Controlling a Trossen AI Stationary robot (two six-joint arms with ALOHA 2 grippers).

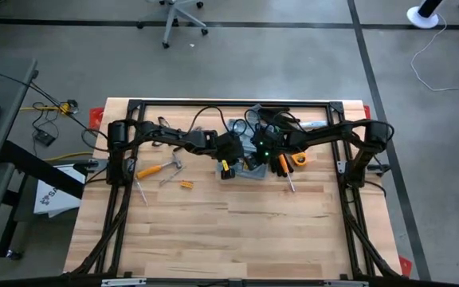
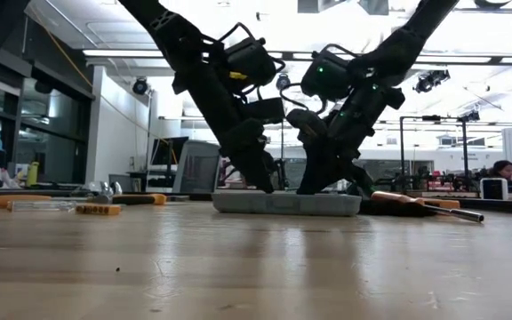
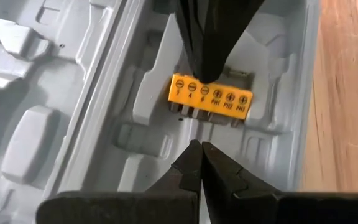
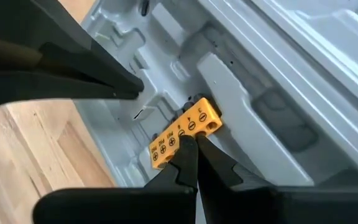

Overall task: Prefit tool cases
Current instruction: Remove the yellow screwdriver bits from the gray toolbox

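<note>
a: looking at the table [image 1: 213, 239], the open tool case [image 2: 284, 204] lies flat mid-table toward the far edge, both arms bent over it.

b: why both?

a: seemingly to seat the yellow bit holder [image 3: 211, 97] in its moulded recess. the right gripper [image 4: 191, 152] presses its closed tips on the holder's face, likely pushing it home.

b: and the left gripper [image 3: 201, 152]?

a: fingers together too, gripping nothing, tips just beside the holder, probably steadying or nudging.
</note>
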